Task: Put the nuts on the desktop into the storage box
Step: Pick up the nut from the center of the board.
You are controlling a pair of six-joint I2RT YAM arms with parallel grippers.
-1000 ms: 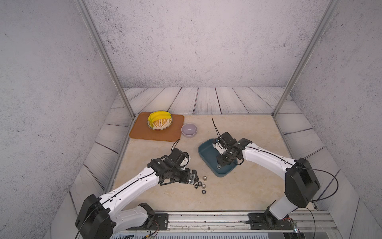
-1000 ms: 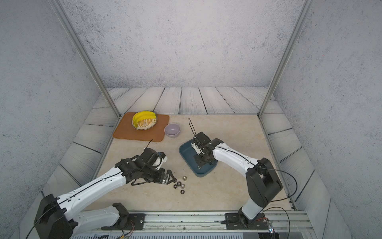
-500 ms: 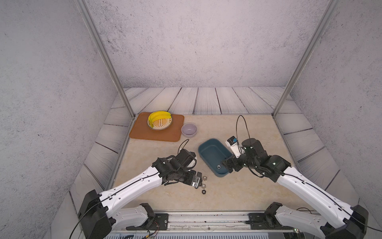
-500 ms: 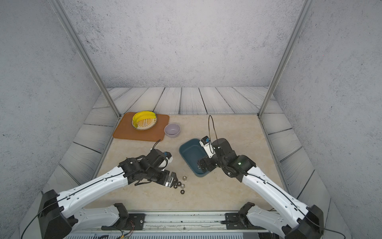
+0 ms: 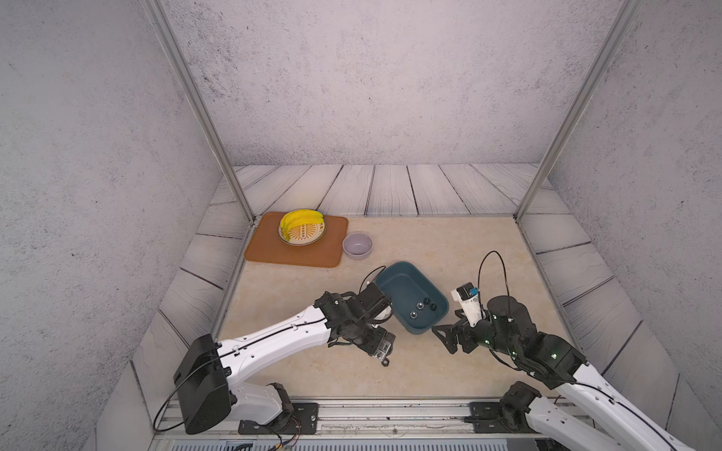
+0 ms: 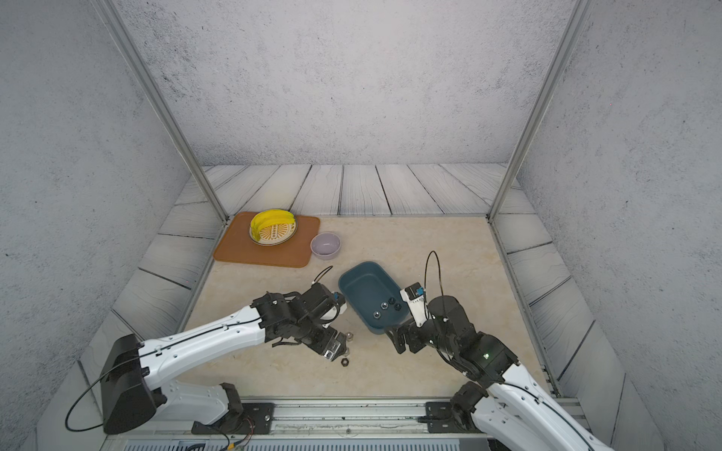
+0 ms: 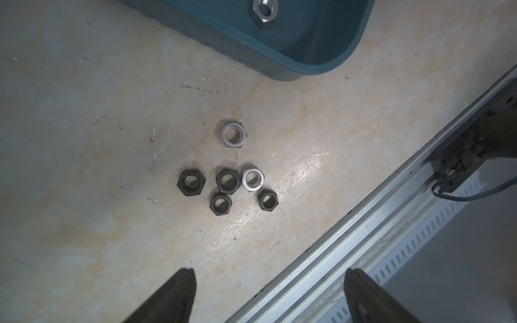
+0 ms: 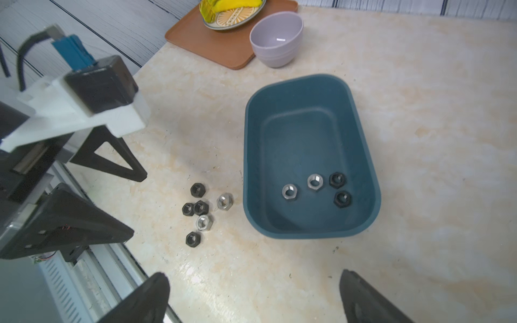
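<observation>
The dark teal storage box (image 5: pixel 395 282) (image 6: pixel 363 287) (image 8: pixel 302 134) lies on the beige desktop (image 5: pixel 488 250) and holds several nuts (image 8: pixel 315 181) (image 5: pixel 419 305), black and silver. Several more nuts (image 7: pixel 227 180) (image 8: pixel 201 208) lie in a cluster on the desktop beside the box's near left corner. My left gripper (image 7: pixel 270 275) (image 5: pixel 383 349) (image 8: pixel 137 205) hovers over this cluster, open and empty. It hides most of the cluster in both top views, where one black nut (image 5: pixel 385 363) (image 6: pixel 345 362) shows. My right gripper (image 8: pixel 253 275) (image 5: pixel 443 339) (image 6: pixel 394 339) stands open and empty just off the box's near corner.
An orange-brown mat (image 5: pixel 265 250) at the back left carries a plate of bananas (image 5: pixel 301 226). A lavender bowl (image 5: pixel 357 245) (image 8: pixel 275 39) stands beside it. A metal rail (image 5: pixel 390 410) (image 7: pixel 363 232) runs along the front edge, close to the loose nuts.
My right arm has pulled back from over the box toward the front right, with its jaws now wide. My left gripper has shifted right and now covers the loose nuts.
</observation>
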